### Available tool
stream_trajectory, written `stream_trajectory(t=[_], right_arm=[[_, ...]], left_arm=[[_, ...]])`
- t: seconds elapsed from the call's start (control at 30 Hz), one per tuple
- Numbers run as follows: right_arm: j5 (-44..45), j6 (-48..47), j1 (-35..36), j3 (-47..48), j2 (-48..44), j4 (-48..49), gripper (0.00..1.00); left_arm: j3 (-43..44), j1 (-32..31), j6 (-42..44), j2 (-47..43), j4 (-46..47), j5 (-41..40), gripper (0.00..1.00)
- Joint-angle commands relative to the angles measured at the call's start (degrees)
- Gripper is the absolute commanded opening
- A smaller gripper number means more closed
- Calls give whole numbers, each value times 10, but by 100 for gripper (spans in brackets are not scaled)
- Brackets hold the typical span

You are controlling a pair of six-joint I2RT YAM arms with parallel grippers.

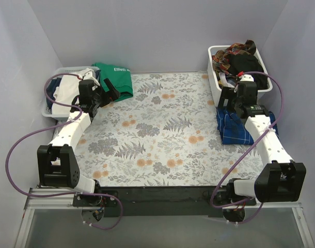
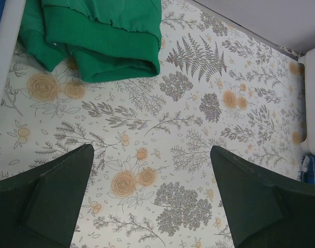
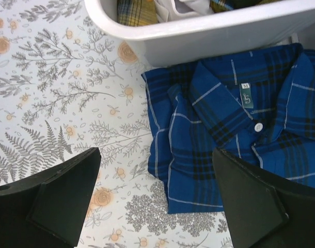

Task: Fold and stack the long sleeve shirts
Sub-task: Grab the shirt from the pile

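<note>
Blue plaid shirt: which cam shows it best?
Right wrist: blue plaid shirt close up, collar, label, button clear. Top external: small, partly under the right arm. Left wrist: only a blue sliver at frame edge.

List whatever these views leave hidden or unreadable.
- Top view: folded blue plaid cloth shirt, partly hidden under the right arm.
- Top view: tangled clothes in the white plastic bin; they cannot be counted because the garments overlap.
- Left wrist view: green knit top, cut off by the upper edge, lettering out of frame.
</note>
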Motion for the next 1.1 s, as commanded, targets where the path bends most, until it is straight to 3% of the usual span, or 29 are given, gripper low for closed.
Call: stream_trajectory(t=[0.0,0.27,0.53,0.83,1.0,1.07], right_arm=[[-11,0,1,44,2,-42,98],[-5,-36,1,76,-25,-30,99],[3,-19,0,165,22,-13,98],[124,84,0,280,134,17,93],[156,85,2,311,209,73,91],[226,81,24,327,229,76,94]], left_arm=[[22,0,-3,-6,-7,11,98],[41,0,12,0,-33,83,98],[84,0,15,11,-63,106,98],[48,0,-14,-17,-58,123,98],[26,1,-10,-34,-53,124,98],[25,0,-3,-37,-56,120,98]])
